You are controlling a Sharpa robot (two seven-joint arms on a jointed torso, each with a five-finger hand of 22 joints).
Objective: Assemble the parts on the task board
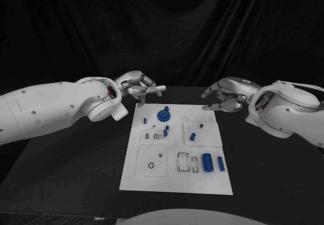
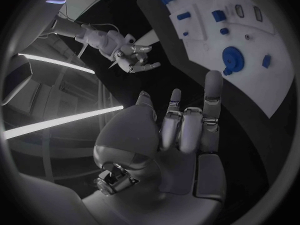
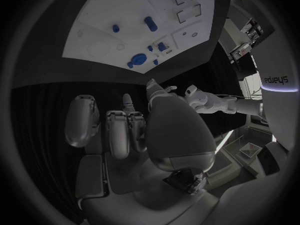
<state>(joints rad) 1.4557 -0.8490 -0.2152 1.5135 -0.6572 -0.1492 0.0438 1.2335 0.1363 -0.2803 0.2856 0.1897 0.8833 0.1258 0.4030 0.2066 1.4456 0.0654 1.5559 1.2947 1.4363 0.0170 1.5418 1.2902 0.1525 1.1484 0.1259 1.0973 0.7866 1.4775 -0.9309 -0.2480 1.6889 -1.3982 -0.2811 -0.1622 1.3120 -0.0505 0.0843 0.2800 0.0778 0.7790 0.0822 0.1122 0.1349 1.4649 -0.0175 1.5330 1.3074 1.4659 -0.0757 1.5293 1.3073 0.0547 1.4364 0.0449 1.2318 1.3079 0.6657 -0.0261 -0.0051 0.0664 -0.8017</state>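
Task board (image 1: 177,180) lies mid-table. On it: blue round gear part (image 1: 163,114) near the far edge, 2 blue cylinders (image 1: 208,162) in the near right area. Left hand (image 1: 140,87) hovers off the board's far left corner, fingers spread, empty. Right hand (image 1: 224,96) hovers off the far right corner, fingers loosely curled, empty.

A matt white board (image 1: 177,180), smooth like plastic, lies on a dull black table (image 1: 67,173) between the two hands. Small blue parts on it look like smooth plastic: a round gear-like disc (image 1: 163,114) nearest the left hand (image 1: 138,87), and a cylinder (image 1: 208,162) farther off with a faint sheen. Both hands, the right hand (image 1: 226,95) included, have a silvery, satin, metal-like finish. The arms (image 1: 54,110) wear smooth, glossy white shells. Behind the hands hangs matt black cloth (image 1: 175,37) in soft folds.
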